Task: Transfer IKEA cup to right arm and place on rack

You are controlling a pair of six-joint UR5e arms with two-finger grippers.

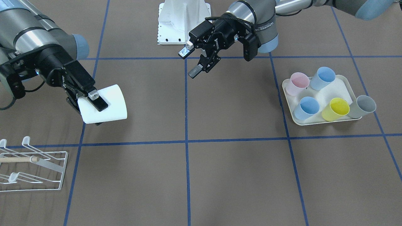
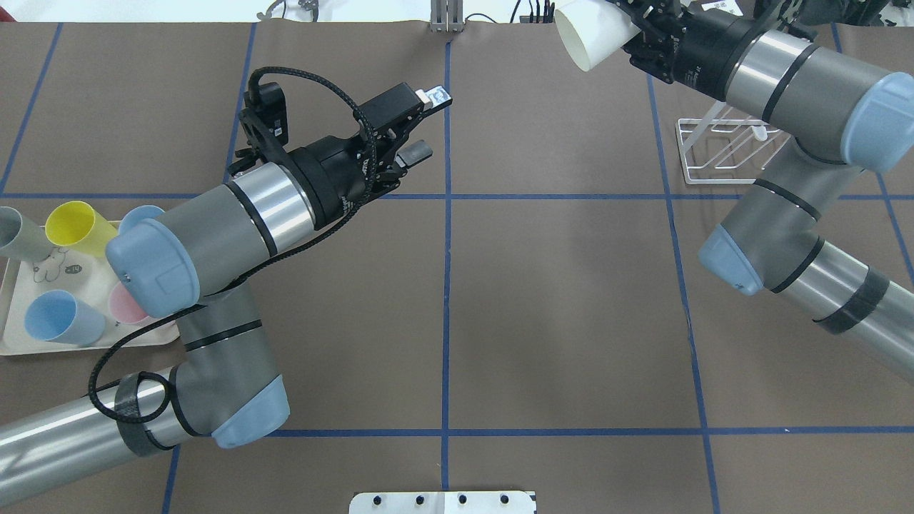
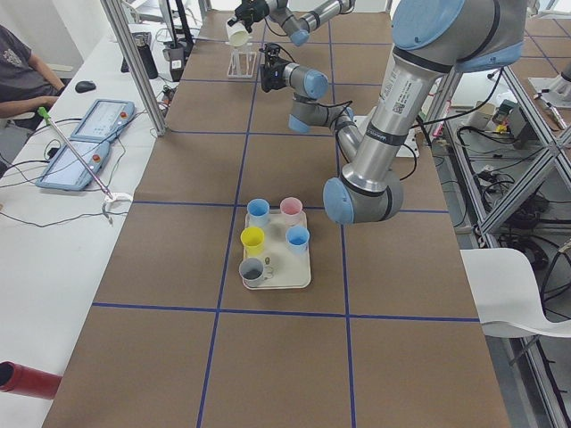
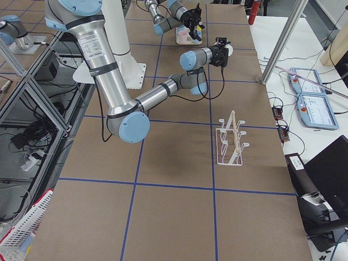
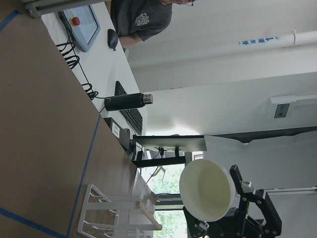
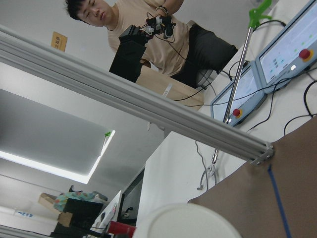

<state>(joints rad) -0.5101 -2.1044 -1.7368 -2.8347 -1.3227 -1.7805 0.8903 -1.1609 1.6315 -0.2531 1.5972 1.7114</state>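
The white IKEA cup (image 1: 106,102) hangs above the table on its side, with my right gripper (image 1: 94,110) shut around its body, both fingers outside. In the overhead view the cup (image 2: 587,39) sits at the top edge, held by the right gripper (image 2: 641,34) just beyond the white wire rack (image 2: 720,153). The rack (image 1: 31,166) with its wooden dowel stands on the table, apart from the cup. My left gripper (image 1: 188,62) is open and empty near the table's middle, and its wrist view looks into the cup (image 5: 205,191) over the rack (image 5: 119,213).
A cream tray (image 1: 340,82) with several coloured cups lies on my left side, also seen in the overhead view as the tray (image 2: 14,341). The arm's white base (image 1: 183,22) is at the table's back. A person (image 6: 163,34) sits past the table's front edge.
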